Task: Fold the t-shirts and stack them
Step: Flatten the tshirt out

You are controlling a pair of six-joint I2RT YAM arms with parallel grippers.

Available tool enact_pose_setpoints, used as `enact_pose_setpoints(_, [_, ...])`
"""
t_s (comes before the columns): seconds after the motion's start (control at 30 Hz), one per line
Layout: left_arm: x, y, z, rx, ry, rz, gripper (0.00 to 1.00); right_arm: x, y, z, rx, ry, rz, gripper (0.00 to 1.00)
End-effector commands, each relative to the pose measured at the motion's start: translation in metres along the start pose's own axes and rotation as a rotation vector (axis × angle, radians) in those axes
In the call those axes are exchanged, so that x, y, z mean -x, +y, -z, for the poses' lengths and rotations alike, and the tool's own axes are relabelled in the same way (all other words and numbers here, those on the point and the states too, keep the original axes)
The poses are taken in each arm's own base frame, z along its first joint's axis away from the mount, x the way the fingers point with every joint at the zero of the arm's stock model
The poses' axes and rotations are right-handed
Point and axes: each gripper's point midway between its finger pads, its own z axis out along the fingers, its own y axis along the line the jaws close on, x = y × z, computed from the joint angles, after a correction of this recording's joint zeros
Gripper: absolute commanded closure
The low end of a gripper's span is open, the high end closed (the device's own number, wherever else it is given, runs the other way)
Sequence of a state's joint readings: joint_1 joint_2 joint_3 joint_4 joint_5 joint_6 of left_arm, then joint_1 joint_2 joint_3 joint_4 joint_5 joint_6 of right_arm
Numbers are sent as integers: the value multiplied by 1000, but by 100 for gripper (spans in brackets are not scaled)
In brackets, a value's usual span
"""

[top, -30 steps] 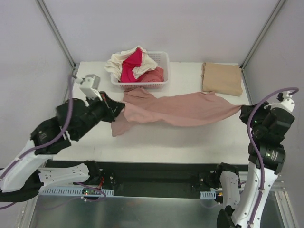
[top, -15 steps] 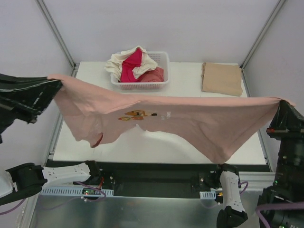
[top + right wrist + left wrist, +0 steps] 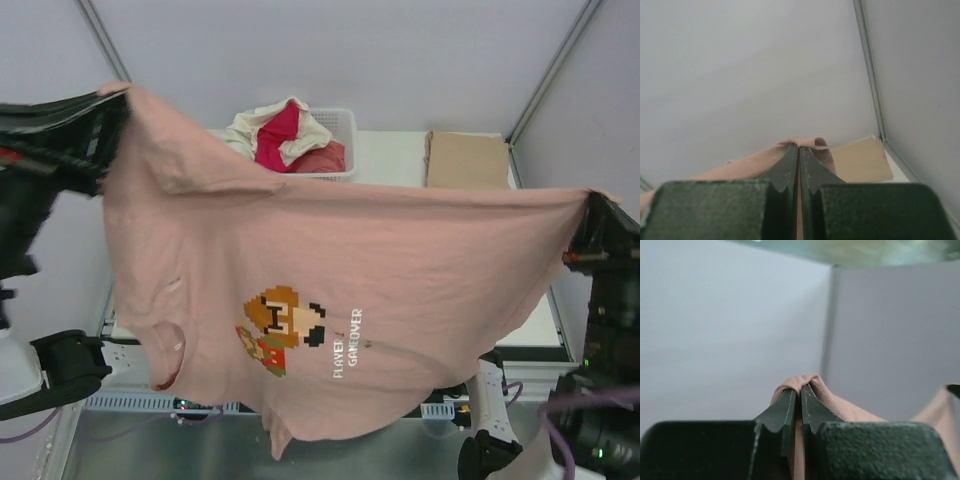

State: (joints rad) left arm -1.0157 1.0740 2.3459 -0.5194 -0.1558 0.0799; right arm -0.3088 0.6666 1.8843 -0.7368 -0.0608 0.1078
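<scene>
**Desk:** What are the grippers doing?

**Photographer:** The left gripper (image 3: 800,396) is pressed together on one edge of the dusty-pink t-shirt (image 3: 340,270). The right gripper (image 3: 798,152) pinches the opposite edge.

**Desk:** Where's the shirt?

**Photographer:** It is stretched aloft in front of the white basket (image 3: 345,125), print facing the overhead camera, hiding most of the table (image 3: 390,155). A folded tan t-shirt (image 3: 468,160) lies right of the basket. Cream (image 3: 245,130), magenta (image 3: 278,135) and coral (image 3: 325,158) tees are heaped inside.

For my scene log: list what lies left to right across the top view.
In order: left claw → basket → tan tee → right claw. The pink tee, clamped in both claws, spans the whole width, so it has no single place.
</scene>
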Motion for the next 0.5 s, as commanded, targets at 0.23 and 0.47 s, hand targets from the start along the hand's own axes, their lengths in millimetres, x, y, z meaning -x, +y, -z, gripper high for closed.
enact_pose_setpoints(0.23, [-338,204,-31,655,666,-137,100,-296,-61,-141,6,685,-135,99])
enact_pose_setpoints(0.47, [-512,249,-3,588,948,10,100,-483,-111,-155,-115,1100,-47,99])
